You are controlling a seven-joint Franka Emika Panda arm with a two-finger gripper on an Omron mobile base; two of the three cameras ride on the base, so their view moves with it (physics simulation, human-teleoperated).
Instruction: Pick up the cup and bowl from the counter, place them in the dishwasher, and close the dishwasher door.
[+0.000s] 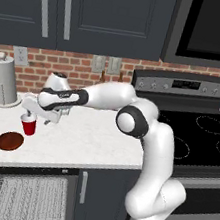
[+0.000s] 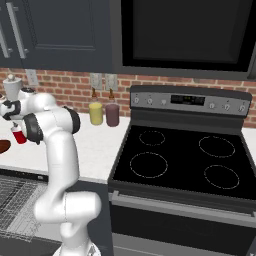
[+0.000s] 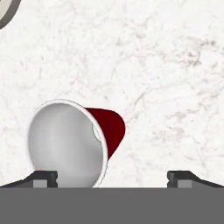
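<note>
My jaws (image 3: 112, 178) stand wide open and empty above the cup (image 1: 28, 125) on the counter (image 1: 86, 143); the bowl (image 1: 9, 141) lies at its seven o'clock.

The cup (image 1: 28, 127) stands on the counter (image 1: 86, 143), the bowl (image 1: 9, 141) just beside it.

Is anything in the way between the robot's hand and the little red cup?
No. The open gripper hangs right above the red cup, with nothing between them. The hand view shows the cup's white inside between the fingertips, only bare counter around it.
</note>
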